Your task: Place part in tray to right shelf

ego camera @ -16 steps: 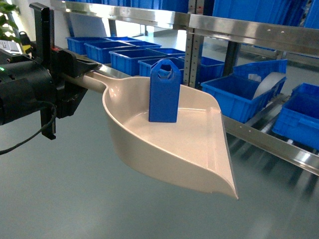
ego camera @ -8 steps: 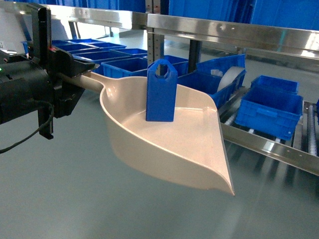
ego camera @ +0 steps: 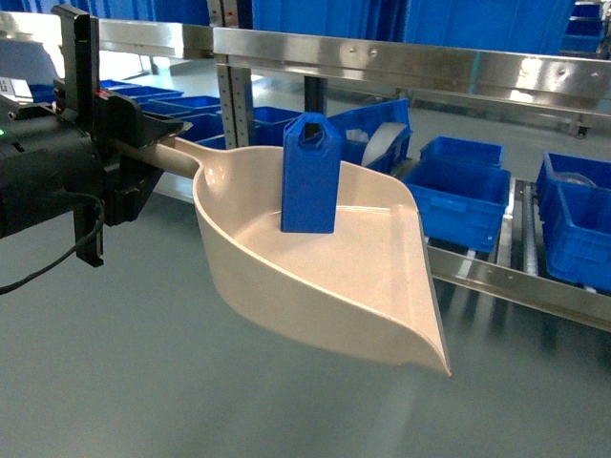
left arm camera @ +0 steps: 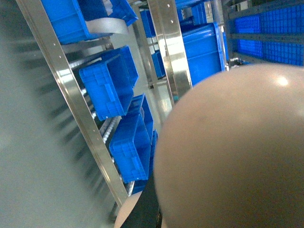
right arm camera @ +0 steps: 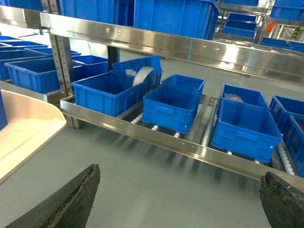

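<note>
Looking through the head camera, I see my left claw (ego camera: 143,134) clamped on the handle of the tray (ego camera: 372,296), holding it level in the air above the grey floor (ego camera: 115,382). The part (ego camera: 310,175) stands upright in the tray's back half, near the handle end. Beyond it runs the right shelf (ego camera: 496,281) with blue crates (ego camera: 458,191) on its rollers.

From the left wrist, the tray's beige handle end fills only the lower right of the view — the claw itself is hidden.

From the right wrist, my right claw (right arm camera: 183,194) is spread wide and holds nothing — its dark fingertips (right arm camera: 78,190) frame the shelf rail (right arm camera: 156,137).
</note>
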